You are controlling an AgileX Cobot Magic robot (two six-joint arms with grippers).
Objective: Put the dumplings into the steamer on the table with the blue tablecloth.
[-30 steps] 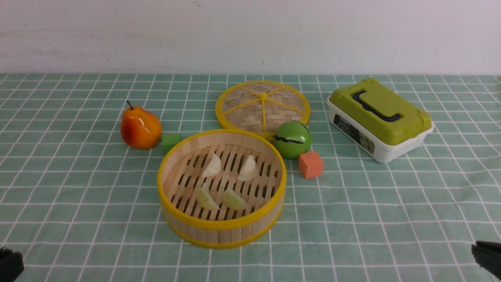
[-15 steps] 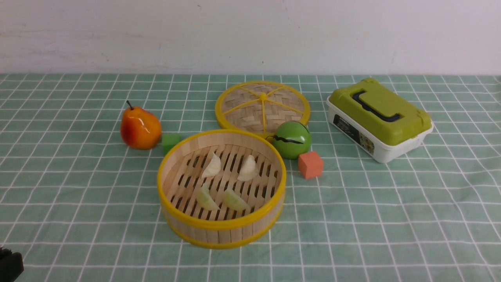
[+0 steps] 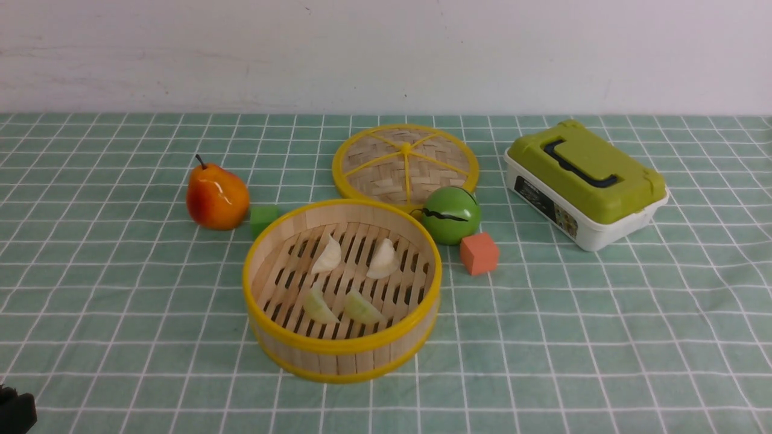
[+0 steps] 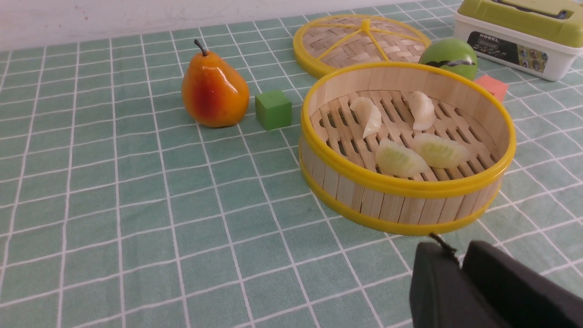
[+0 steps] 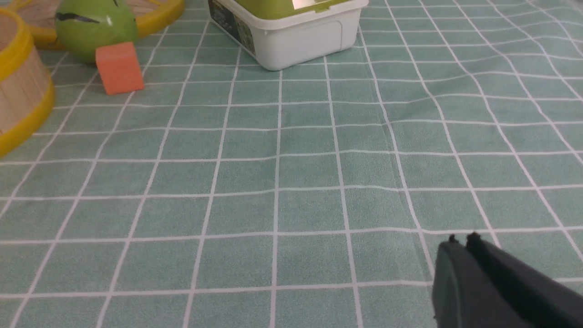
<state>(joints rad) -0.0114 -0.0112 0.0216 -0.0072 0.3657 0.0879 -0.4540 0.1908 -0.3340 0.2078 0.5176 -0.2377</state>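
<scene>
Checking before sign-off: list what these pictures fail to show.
- Green-lidded box: label print too small in the front view; both wrist views cut its top off at the edge.
- Steamer: the cloth under it is hidden by its floor and wall.
- Green cube: partly behind the steamer's rim in the front view.
- Right gripper: outside the front view.

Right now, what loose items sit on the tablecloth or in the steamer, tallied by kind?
Cream-white dumplings: 2
Yellow-green dumplings: 2
Steamer: 1
Woven lid: 1
Pear: 1
Green ball: 1
Cubes, green and orange: 2
Lidded box: 1
Total: 11
</scene>
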